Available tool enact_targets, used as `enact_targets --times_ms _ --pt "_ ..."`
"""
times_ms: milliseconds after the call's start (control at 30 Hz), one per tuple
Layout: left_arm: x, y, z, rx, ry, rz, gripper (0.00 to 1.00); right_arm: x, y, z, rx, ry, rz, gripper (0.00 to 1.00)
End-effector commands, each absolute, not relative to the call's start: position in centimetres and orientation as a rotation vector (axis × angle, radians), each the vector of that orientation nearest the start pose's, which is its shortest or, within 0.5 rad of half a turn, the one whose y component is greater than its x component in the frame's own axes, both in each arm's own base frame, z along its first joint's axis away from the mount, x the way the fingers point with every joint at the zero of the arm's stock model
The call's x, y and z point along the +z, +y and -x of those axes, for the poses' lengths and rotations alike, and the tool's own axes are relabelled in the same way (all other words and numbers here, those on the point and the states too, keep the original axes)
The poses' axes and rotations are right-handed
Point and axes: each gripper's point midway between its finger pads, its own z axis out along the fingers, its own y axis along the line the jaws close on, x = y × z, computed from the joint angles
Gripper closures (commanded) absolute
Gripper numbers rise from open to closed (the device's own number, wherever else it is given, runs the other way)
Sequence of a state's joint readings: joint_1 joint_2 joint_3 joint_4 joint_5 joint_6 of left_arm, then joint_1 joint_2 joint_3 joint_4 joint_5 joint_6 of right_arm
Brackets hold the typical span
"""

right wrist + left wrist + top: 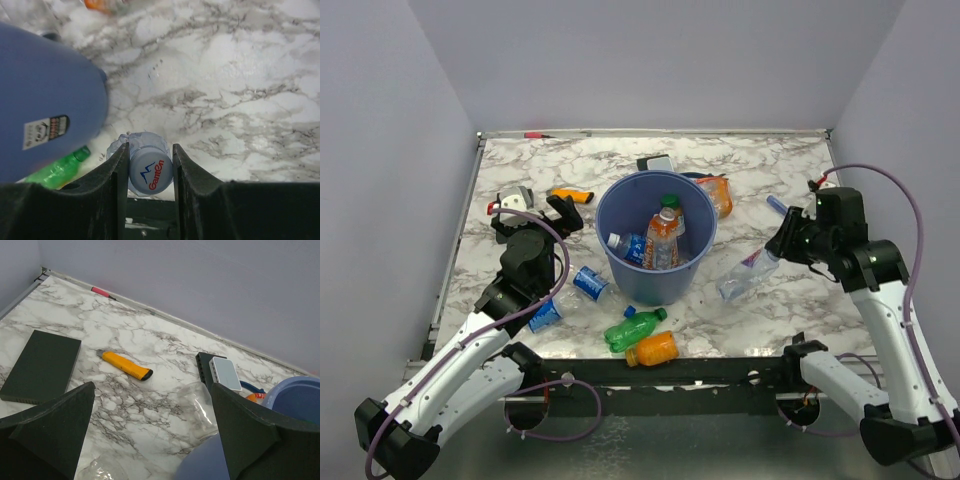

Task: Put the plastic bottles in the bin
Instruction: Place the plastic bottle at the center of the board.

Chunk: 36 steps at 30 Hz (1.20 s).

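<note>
Centrally, seen from above, the bin [638, 287], a round blue bucket, stands on a white marble-patterned counter [770, 165]. Inside it are an orange-labelled bottle, a green-capped bottle behind it and a clear bottle with a blue label [630, 247]. At about 4 o'clock from the bin, a clear bottle [745, 273] lies slanted with its cap end toward the right jaws, which pinch it just below the blue-and-white cap [150, 172], one finger on each side; whether its base rests on the counter cannot be told. At 6 o'clock lie a green bottle [632, 328] and, just nearer the arms, an orange bottle [653, 349]. At 8 o'clock are two more clear blue-labelled bottles [588, 283], one partly under the left arm. Another orange bottle [717, 195] sits at 2 o'clock, against the bin's wall. The left jaws, at 9 o'clock, are spread wide and hold nothing. Beyond them lie an orange utility knife [127, 366], a flat black rectangle [42, 367], and, at the bin's 12 o'clock, a small black-and-white box [222, 372].
</note>
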<state>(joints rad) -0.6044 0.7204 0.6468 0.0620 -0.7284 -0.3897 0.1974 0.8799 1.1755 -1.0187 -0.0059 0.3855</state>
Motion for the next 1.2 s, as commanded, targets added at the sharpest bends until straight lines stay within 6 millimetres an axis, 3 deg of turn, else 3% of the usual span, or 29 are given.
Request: enact_targets --times_ms 0,233,367,567,700,833,1000,1167 --pt "29.0 -8.2 -29.4 -0.243 1.531 0.382 0.01 22.2 6.9 -20.8 0.322 2.452 -0.088 0.75" --pt "29.0 -8.3 -29.3 -0.246 1.532 0.376 0.01 19.3 8.1 -23.3 0.355 2.532 -0.074 0.75" --pt "29.0 -8.3 -29.3 -0.25 1.53 0.376 0.01 19.2 8.4 -25.5 0.37 2.45 -0.137 0.7" --pt "29.4 -8.4 -29.1 -0.261 1.522 0.374 0.01 14.5 10.1 -26.6 0.434 2.616 -0.113 0.69" --pt "29.4 -8.4 -29.0 -0.262 1.52 0.374 0.01 13.4 10.7 -27.6 0.468 2.607 -0.163 0.46" --pt "29.3 -8.5 -29.0 -0.259 1.524 0.37 0.01 14.1 10.4 -28.2 0.449 2.564 -0.213 0.25" --pt "29.1 -8.8 -29.2 -0.265 1.531 0.364 0.01 16.0 9.8 -27.6 0.462 2.44 -0.327 0.15" --pt "29.1 -8.8 -29.2 -0.265 1.532 0.366 0.01 13.3 10.9 -24.0 0.671 2.35 -0.572 0.14"
